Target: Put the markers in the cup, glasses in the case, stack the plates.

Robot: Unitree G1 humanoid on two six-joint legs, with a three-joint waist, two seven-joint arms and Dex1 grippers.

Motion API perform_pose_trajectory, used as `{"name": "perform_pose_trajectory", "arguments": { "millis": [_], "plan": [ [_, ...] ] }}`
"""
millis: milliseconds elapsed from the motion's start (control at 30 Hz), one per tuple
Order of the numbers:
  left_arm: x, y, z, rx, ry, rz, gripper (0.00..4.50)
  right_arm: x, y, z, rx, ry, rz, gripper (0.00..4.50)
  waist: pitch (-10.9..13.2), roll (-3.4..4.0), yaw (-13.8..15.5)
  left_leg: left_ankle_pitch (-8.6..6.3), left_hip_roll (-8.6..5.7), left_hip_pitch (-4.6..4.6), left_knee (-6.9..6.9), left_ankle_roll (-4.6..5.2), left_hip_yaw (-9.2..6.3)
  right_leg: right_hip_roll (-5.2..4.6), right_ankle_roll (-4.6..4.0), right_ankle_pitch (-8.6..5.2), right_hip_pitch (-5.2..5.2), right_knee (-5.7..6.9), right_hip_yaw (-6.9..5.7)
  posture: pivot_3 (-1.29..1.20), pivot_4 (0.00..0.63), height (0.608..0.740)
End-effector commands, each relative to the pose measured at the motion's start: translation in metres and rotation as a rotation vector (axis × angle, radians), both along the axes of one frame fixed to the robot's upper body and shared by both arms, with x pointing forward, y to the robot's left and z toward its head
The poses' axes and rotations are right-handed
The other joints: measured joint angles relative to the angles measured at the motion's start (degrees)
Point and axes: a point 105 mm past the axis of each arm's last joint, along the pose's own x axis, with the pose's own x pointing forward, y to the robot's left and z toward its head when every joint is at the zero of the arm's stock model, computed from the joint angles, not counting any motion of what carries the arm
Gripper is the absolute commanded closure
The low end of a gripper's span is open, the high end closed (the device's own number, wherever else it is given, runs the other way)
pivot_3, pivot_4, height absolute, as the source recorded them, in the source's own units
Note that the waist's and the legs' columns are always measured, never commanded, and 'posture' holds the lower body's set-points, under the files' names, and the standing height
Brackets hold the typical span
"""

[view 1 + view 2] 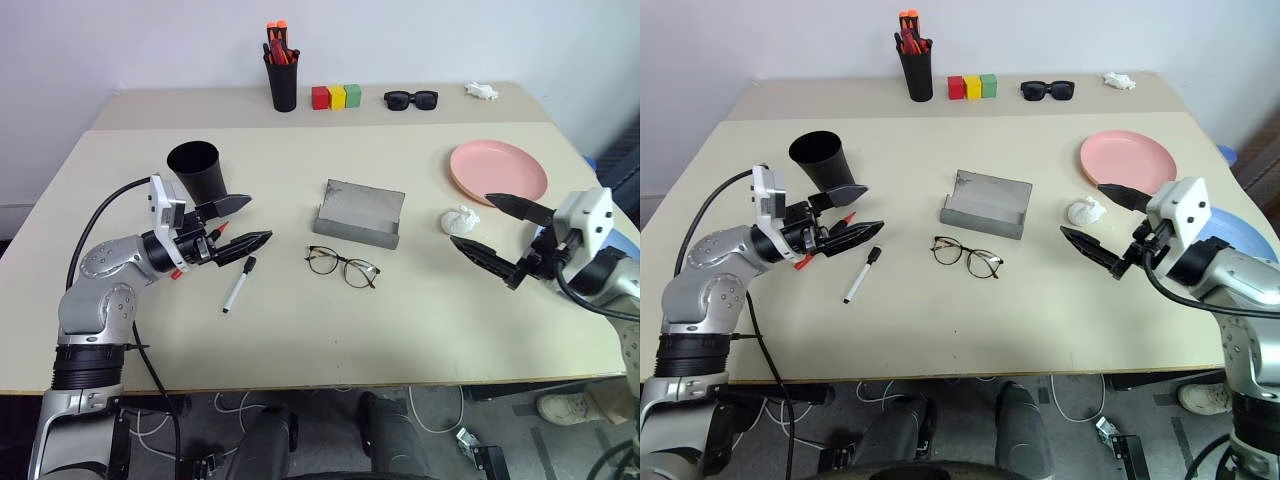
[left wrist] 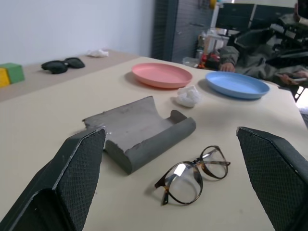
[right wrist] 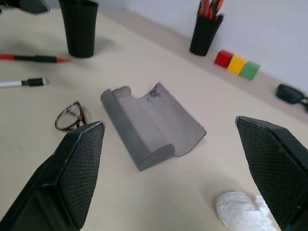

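The black cup [image 1: 197, 168] stands upright at the left. My left gripper [image 1: 258, 220] hovers open just right of it, above the red marker [image 3: 33, 58]. The white marker with a black cap [image 1: 239, 284] lies beside the gripper's lower finger. In the middle of the table the grey case [image 1: 358, 212] lies open, and the wire-rimmed glasses [image 1: 342, 266] rest just in front of it. The pink plate [image 1: 498, 171] is at the far right, with the blue plate [image 1: 1228, 226] nearer and partly behind my right arm. My right gripper [image 1: 471, 220] is open, near the pink plate's front edge.
A crumpled white paper ball [image 1: 459, 220] lies on the table below the right gripper's fingertips. Along the back stand a pen pot [image 1: 282, 75], three coloured blocks [image 1: 336, 96], black sunglasses [image 1: 411, 99] and a small white object [image 1: 481, 91].
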Motion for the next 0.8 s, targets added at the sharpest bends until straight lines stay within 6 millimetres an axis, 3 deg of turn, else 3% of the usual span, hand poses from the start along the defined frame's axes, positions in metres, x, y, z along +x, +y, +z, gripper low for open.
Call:
{"name": "perform_pose_trajectory", "arguments": {
  "millis": [33,200,300,400,533,733,800],
  "plan": [
    [0.003,0.005,0.016,0.015,-0.051,-0.004,0.00,-0.003,0.003,0.011,-0.003,-0.065,-0.007,0.05,0.0,0.00,0.0,0.00,0.00,0.00,0.00,0.00,0.00,0.00,0.00,0.00,0.00,0.00,0.00,0.00,0.150,0.740],
    [0.005,0.011,0.017,0.024,-0.053,0.013,0.00,0.000,0.007,0.012,-0.006,-0.084,-0.003,0.05,0.0,0.00,0.0,0.00,-0.01,-0.01,0.00,0.00,0.01,-0.01,0.01,0.00,0.00,-0.02,0.01,0.00,0.150,0.740],
    [0.002,0.025,0.018,0.036,-0.054,0.042,0.00,0.003,0.015,0.013,-0.002,-0.099,0.027,0.05,0.0,0.00,-0.1,0.00,0.00,0.00,0.00,0.00,0.01,0.00,0.01,0.00,0.00,-0.01,0.00,0.00,0.150,0.740],
    [-0.004,0.034,0.020,0.047,-0.052,0.085,0.00,0.009,0.026,0.006,-0.011,-0.099,0.079,0.05,0.0,0.00,-0.3,0.00,0.02,0.01,-0.02,0.00,0.01,0.01,0.01,0.00,-0.01,0.00,0.00,0.00,0.150,0.740],
    [-0.015,0.052,0.009,0.048,0.011,0.148,0.00,0.013,0.051,0.000,0.013,-0.100,0.147,0.05,0.0,0.02,-0.2,-0.01,0.02,0.00,-0.02,0.01,0.01,0.00,0.01,0.00,-0.02,-0.01,0.00,0.00,0.150,0.740],
    [-0.004,0.075,-0.001,0.052,0.076,0.321,0.00,0.001,0.072,-0.008,-0.006,-0.046,0.271,0.05,0.0,-0.01,0.4,0.00,0.00,-0.05,0.03,0.00,-0.07,-0.01,0.00,-0.01,-0.01,0.00,-0.04,0.00,0.150,0.740],
    [0.004,0.082,-0.013,0.113,0.132,0.420,0.00,-0.005,0.083,-0.012,0.013,-0.034,0.319,0.05,0.0,-0.02,0.2,0.00,0.00,-0.04,0.02,0.00,-0.07,0.00,0.01,0.00,-0.01,0.00,-0.04,0.00,0.150,0.740]
  ]
}}
